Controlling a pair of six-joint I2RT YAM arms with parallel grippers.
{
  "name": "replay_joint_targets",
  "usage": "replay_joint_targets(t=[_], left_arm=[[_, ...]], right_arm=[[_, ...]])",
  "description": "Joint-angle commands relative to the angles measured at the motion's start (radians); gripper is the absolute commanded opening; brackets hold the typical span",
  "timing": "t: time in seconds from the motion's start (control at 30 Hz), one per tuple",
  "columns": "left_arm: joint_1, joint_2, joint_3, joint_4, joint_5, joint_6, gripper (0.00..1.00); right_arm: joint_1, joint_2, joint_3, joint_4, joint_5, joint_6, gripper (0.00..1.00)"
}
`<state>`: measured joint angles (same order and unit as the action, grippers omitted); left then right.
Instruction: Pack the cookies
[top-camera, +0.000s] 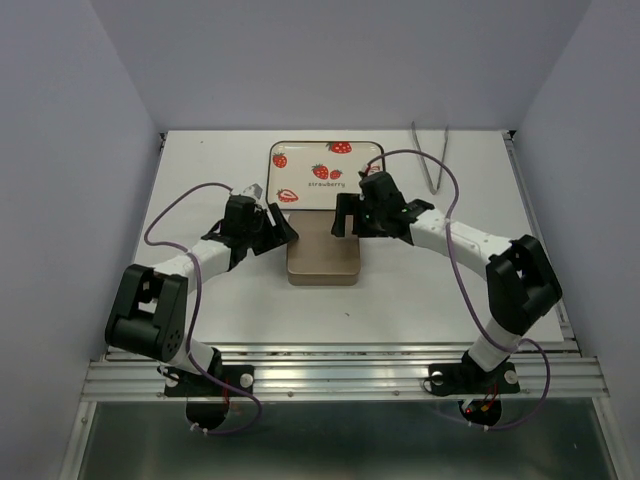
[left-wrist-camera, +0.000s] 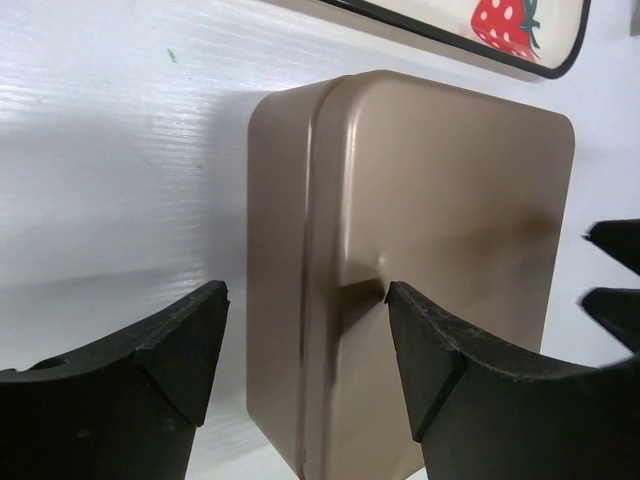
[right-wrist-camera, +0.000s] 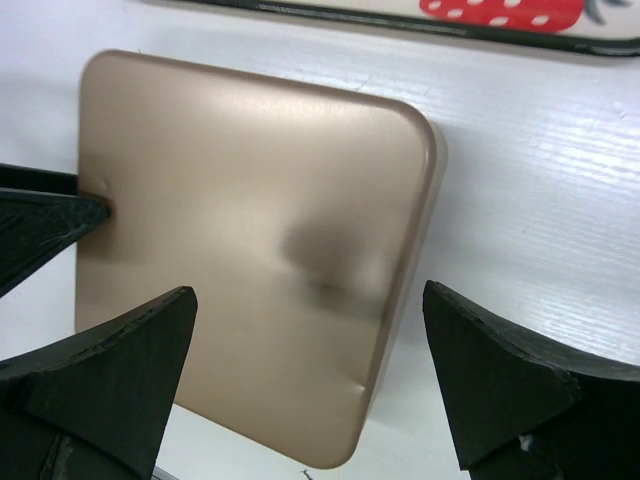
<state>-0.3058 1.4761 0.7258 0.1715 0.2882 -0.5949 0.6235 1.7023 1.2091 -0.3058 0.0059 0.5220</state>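
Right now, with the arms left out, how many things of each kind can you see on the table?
Brown tin: 1
Strawberry tray: 1
Metal tongs: 1
Cookies: 0 in view
Total: 3

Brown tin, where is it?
In the top view the brown tin sits mid-table, just below the strawberry tray, between the left end effector and right end effector.
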Motion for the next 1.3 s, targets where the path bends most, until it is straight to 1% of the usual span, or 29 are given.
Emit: replay_joint_targets(t=[0.0, 0.13, 0.2, 0.3, 0.37, 0.4, 0.47, 0.5, 0.63, 0.7, 0.77, 0.87, 0.97, 1.0, 1.03, 1.07, 1.1, 1.13, 1.17, 1.2, 1.23, 1.27], left_arm=[[-0.003, -0.039, 0.035, -0.033, -0.070, 0.026, 0.73], [-0.004, -0.024, 0.038, -0.036, -0.081, 0.033, 0.72], [-0.006, -0.014, 0.041, -0.038, -0.086, 0.035, 0.72], [-0.012, 0.013, 0.047, -0.043, -0.095, 0.038, 0.71], [-0.012, 0.026, 0.049, -0.043, -0.099, 0.037, 0.68], [-0.013, 0.032, 0.053, -0.050, -0.101, 0.037, 0.67], [-0.015, 0.041, 0.054, -0.056, -0.109, 0.035, 0.66], [-0.016, 0.044, 0.049, -0.058, -0.115, 0.033, 0.65], [-0.023, 0.056, 0.037, -0.066, -0.129, 0.026, 0.63], [-0.024, 0.064, 0.023, -0.072, -0.133, 0.020, 0.62], [-0.026, 0.070, 0.014, -0.072, -0.139, 0.017, 0.62], [-0.027, 0.067, 0.020, -0.084, -0.138, 0.015, 0.62], [-0.030, 0.007, 0.041, -0.089, -0.129, 0.012, 0.62], [-0.032, -0.016, 0.058, -0.096, -0.139, 0.012, 0.64], [-0.032, -0.060, 0.069, -0.115, -0.152, 0.012, 0.66], [-0.033, -0.085, 0.078, -0.119, -0.162, 0.010, 0.70], [-0.033, -0.111, 0.098, -0.131, -0.187, 0.009, 0.76], [-0.033, -0.132, 0.109, -0.139, -0.201, 0.006, 0.81], [-0.033, -0.181, 0.121, -0.145, -0.213, 0.006, 0.86], [-0.033, -0.207, 0.145, -0.153, -0.245, 0.001, 0.94], [-0.032, -0.252, 0.161, -0.171, -0.271, 0.003, 0.99], [-0.032, -0.272, 0.179, -0.208, -0.311, 0.004, 0.99]], right_arm=[[0.010, -0.095, 0.010, 0.007, 0.071, -0.053, 1.00], [0.010, -0.099, 0.010, 0.011, 0.072, -0.074, 1.00], [0.010, -0.095, 0.018, 0.013, 0.072, -0.099, 0.92], [0.010, -0.081, 0.021, 0.045, -0.016, -0.149, 0.72], [0.010, -0.064, 0.007, 0.071, -0.072, -0.166, 0.62], [0.010, -0.031, 0.009, 0.074, -0.089, -0.169, 0.54], [0.010, 0.008, 0.009, 0.074, -0.124, -0.157, 0.47], [0.010, 0.044, 0.006, 0.076, -0.127, -0.154, 0.42], [0.010, 0.098, -0.017, 0.039, -0.083, -0.122, 0.36], [0.010, 0.102, -0.034, 0.028, -0.067, -0.108, 0.35], [0.010, 0.099, -0.054, 0.030, -0.067, -0.099, 0.35], [0.010, 0.083, -0.042, 0.028, -0.063, -0.096, 0.37], [0.010, 0.043, -0.001, 0.030, -0.021, -0.105, 0.40], [0.010, 0.007, 0.012, 0.037, -0.011, -0.114, 0.46], [0.010, -0.013, 0.021, 0.042, 0.043, -0.114, 0.48], [0.010, -0.054, 0.039, 0.057, 0.057, -0.119, 0.52], [0.010, -0.078, 0.046, 0.068, 0.066, -0.120, 0.62], [0.010, -0.099, 0.049, 0.079, 0.075, -0.119, 0.74], [0.001, -0.121, 0.050, 0.088, 0.092, -0.114, 0.89], [-0.011, -0.165, 0.047, 0.097, 0.109, -0.094, 1.00], [-0.021, -0.188, 0.043, 0.094, 0.173, -0.074, 1.00], [-0.021, -0.214, 0.030, 0.096, 0.213, -0.051, 1.00]])
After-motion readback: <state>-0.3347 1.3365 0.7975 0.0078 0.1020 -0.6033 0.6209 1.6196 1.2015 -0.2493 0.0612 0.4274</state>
